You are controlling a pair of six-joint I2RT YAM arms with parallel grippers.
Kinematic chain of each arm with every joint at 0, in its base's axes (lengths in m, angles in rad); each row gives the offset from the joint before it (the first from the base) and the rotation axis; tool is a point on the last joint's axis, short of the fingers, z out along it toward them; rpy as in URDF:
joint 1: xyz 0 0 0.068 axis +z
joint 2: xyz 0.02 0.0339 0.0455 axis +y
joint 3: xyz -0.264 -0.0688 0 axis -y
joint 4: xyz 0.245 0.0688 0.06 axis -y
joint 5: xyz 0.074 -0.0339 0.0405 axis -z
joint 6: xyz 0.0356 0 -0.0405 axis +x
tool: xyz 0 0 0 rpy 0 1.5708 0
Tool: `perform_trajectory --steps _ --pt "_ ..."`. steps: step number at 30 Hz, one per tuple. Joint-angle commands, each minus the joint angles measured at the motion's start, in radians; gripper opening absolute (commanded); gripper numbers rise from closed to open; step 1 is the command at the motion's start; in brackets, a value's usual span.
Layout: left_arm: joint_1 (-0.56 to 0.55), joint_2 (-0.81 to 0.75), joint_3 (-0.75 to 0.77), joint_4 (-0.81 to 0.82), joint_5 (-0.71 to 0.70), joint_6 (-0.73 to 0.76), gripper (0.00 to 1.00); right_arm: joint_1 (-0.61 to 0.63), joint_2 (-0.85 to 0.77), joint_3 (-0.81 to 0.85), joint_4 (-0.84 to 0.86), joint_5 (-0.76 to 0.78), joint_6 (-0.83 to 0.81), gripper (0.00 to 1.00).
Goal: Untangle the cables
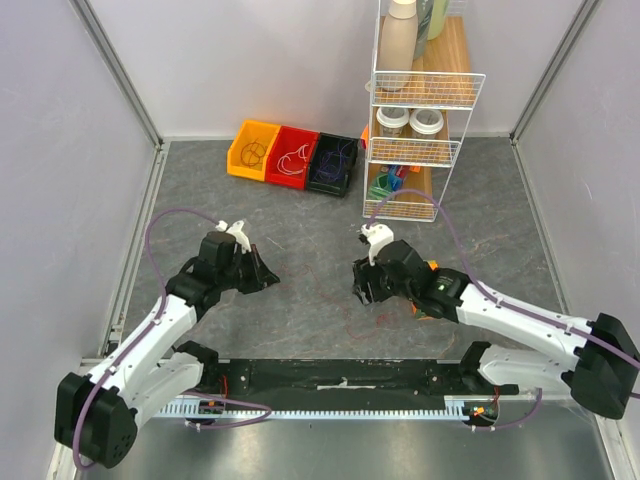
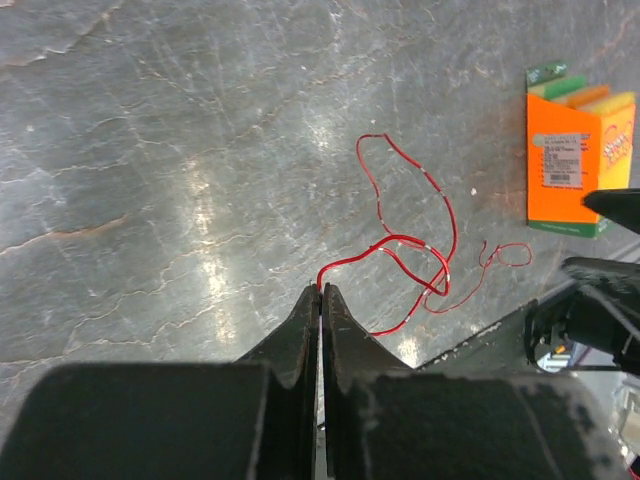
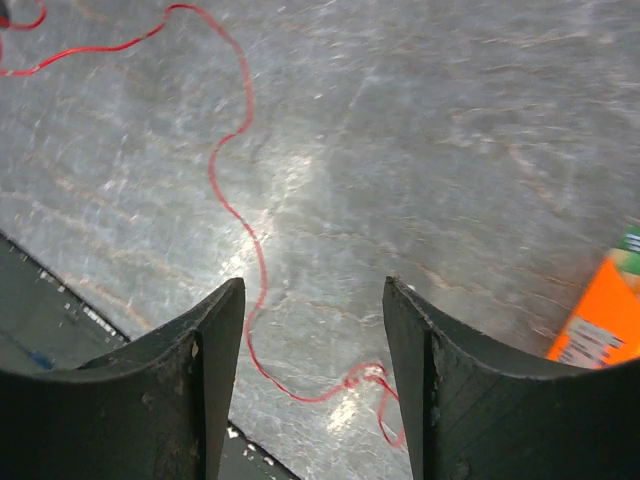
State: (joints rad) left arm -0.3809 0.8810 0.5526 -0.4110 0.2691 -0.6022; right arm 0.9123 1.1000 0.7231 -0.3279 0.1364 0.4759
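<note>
A thin red cable lies in loose loops on the grey table. My left gripper is shut on one end of it, jaws pressed together well above the table. The cable trails away toward my right gripper, which is open and empty. In the right wrist view the cable runs under the gap between the jaws and ends in a small curl near the right finger. In the top view the left gripper and right gripper face each other, with the faint red cable on the table between and in front of them.
Yellow, red and black bins at the back hold coiled cables. A white wire rack with bottles and jars stands at back right. An orange box lies by the right arm. The black base rail runs along the near edge.
</note>
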Motion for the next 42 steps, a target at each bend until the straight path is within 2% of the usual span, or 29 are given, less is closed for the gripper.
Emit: perform_trajectory --steps 1,8,11,13,17,19,23,28,37,41,42 --pt "-0.001 0.01 0.001 0.09 0.096 0.033 0.03 0.0 0.07 -0.045 0.17 -0.219 -0.049 0.65" --pt "-0.001 -0.002 -0.008 0.087 0.107 0.024 0.04 0.007 0.3 -0.022 0.361 -0.267 -0.082 0.65" --pt "-0.001 -0.002 -0.008 0.084 0.107 0.024 0.04 0.029 0.388 0.005 0.379 -0.247 -0.118 0.61" --pt "-0.001 -0.002 -0.008 0.083 0.105 0.025 0.04 0.04 0.423 0.03 0.36 -0.202 -0.129 0.51" --pt "0.0 -0.005 -0.006 0.075 0.078 0.032 0.04 0.048 0.394 0.036 0.368 -0.19 -0.117 0.19" --pt "0.0 -0.007 -0.011 0.077 0.065 0.03 0.04 0.049 0.347 0.035 0.357 -0.181 -0.106 0.0" --pt "-0.001 -0.027 -0.036 0.09 0.05 0.012 0.03 0.042 0.137 0.032 0.331 -0.143 -0.045 0.0" --pt "0.0 -0.063 -0.106 0.138 0.077 -0.039 0.02 -0.009 -0.11 0.062 0.279 0.035 0.061 0.0" --pt "0.0 -0.171 -0.256 0.267 0.269 -0.177 0.02 -0.018 -0.215 0.101 0.296 0.193 0.066 0.0" --pt "0.0 -0.23 -0.278 0.294 0.346 -0.205 0.02 -0.018 -0.235 0.12 0.343 0.16 0.047 0.0" --pt "0.0 -0.243 -0.27 0.305 0.381 -0.202 0.08 -0.016 -0.223 0.134 0.334 0.131 0.035 0.0"
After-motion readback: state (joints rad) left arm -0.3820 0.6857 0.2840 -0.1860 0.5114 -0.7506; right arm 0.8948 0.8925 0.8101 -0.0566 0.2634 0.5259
